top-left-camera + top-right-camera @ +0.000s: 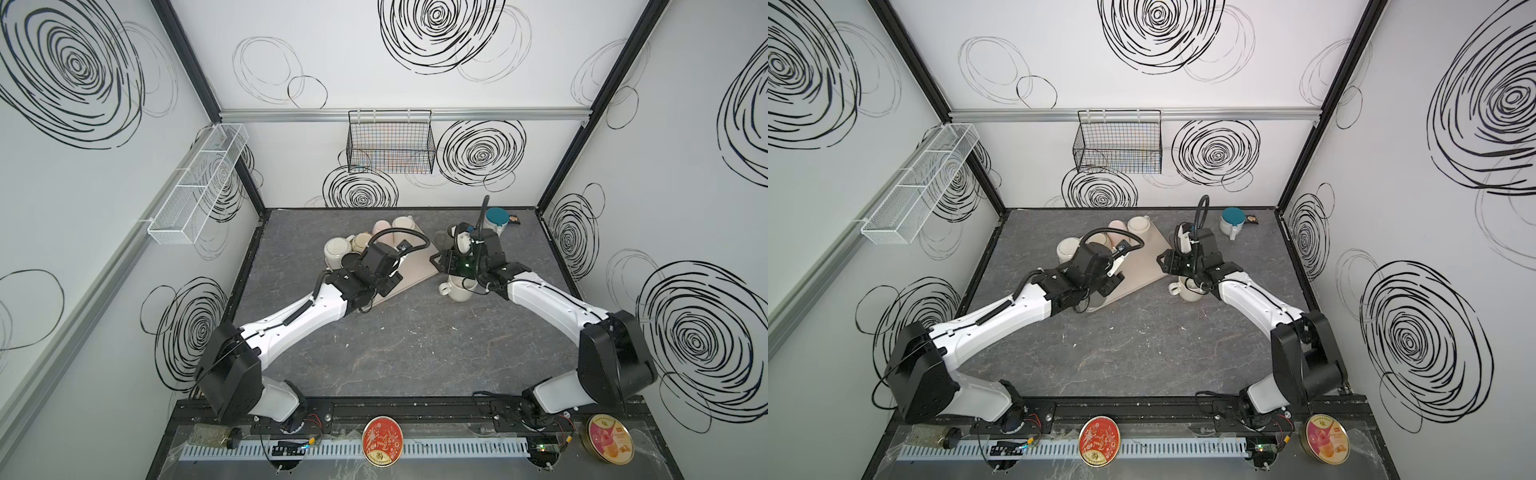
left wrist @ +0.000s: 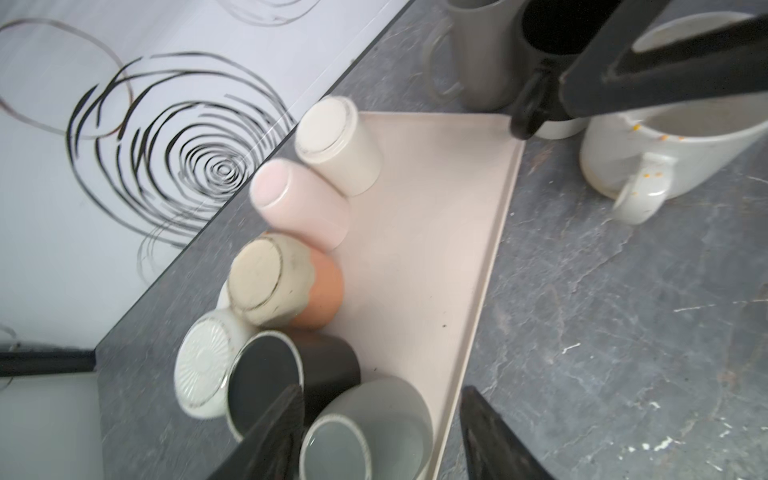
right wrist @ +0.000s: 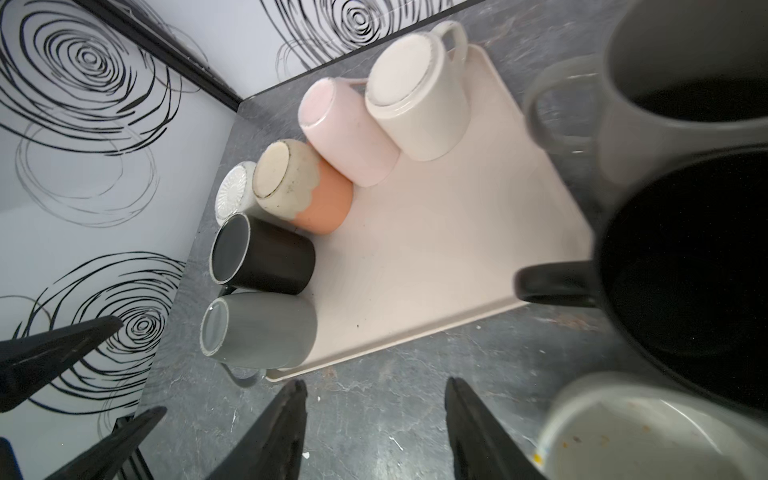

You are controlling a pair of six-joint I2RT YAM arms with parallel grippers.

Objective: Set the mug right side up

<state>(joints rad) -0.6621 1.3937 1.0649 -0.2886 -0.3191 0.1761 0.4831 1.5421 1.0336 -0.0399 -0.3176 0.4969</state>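
L gripper (image 2: 382, 390): open, jaws well apart, nothing clamped. High over grey mug (image 2: 374, 428); one finger (image 2: 278, 436) above the seam btw grey mug and black mug (image 2: 291, 365), other finger (image 2: 486, 440) out past rim of tray (image 2: 436, 249), over table (image 2: 602, 332). Contact w/ grey mug: none. Grey mug upside down, base up, in tray corner nearest L gripper, handle out over the rim in R wrist view. Just beside it, black mug, also base up; then orange mug (image 2: 316, 291), pink mug (image 2: 299, 203), cream mug (image 2: 338, 145), all inverted, in a row along one side of tray. Ribbed mug (image 2: 203, 365) base up behind black and orange ones; on tray or off, can't tell. R gripper (image 3: 374, 382): open abt as wide, nothing btw jaws, above table just off tray rim. Close by, off tray, three mugs mouth up and bunched together: white mug (image 3: 644, 436) w/ orange specks inside, upright black mug (image 3: 685, 270), upright grey mug (image 3: 685, 62). Further out, in a top view: teal-lidded cup (image 1: 497, 218) at back of table, well apart from tray; wire basket (image 1: 390, 143) on back wall; mesh basket (image 1: 199, 183) on side wall; red tin (image 1: 382, 440) and pink tin (image 1: 610, 438) on front ledge.
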